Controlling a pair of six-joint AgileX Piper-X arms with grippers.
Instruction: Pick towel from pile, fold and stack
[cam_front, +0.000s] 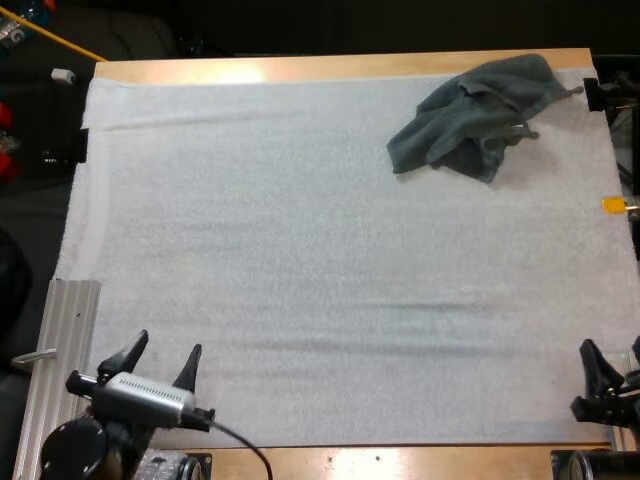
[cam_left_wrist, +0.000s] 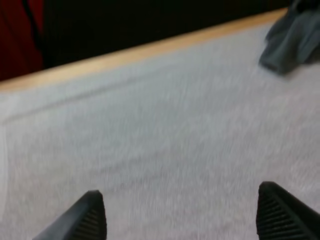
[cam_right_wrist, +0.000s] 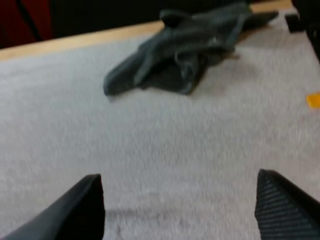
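Towel (cam_front: 475, 115), crumpled and dark grey-green, lies at the far right of the white mat (cam_front: 300, 250). Left gripper (cam_front: 160, 358) and right gripper (cam_right_wrist: 180, 210) hover over the near corners, both spread wide and holding nothing.

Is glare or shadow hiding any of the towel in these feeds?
High view: even light, crumpled towel dark and plain against the white mat; faint glare only on the table at its far and near edges. Right wrist view: soft shadow under the towel's near folds. Left wrist view: no glare.

The flat white mat (cam_front: 300, 260) lies open throughout, except its far right corner, blocked by a crumpled dark grey-green towel (cam_front: 478, 115).
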